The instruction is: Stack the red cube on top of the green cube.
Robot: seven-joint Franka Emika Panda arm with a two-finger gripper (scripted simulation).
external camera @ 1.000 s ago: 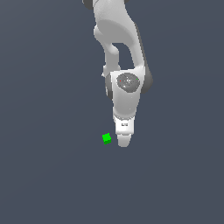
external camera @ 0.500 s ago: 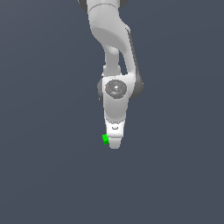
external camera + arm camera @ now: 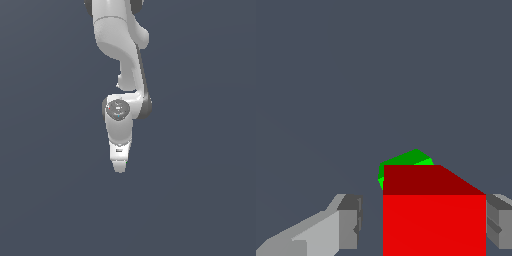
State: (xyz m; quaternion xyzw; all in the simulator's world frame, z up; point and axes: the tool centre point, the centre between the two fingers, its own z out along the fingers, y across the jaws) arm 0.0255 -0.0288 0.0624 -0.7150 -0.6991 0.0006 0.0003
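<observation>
In the wrist view the red cube (image 3: 434, 220) sits between my gripper (image 3: 423, 222) fingers (image 3: 348, 220), which stand on either side of it, shut on it. The green cube (image 3: 406, 160) shows just past the red cube's far edge, mostly covered by it. In the exterior view the white gripper (image 3: 119, 169) points down, low over the floor. Both cubes are hidden behind the hand in that view.
The plain dark grey floor (image 3: 200, 200) spreads all around the arm (image 3: 122, 50). No other object shows in either view.
The gripper has moved toward the exterior view's left and a little lower. The green cube, visible beside the fingertips before, is now hidden behind the hand.
</observation>
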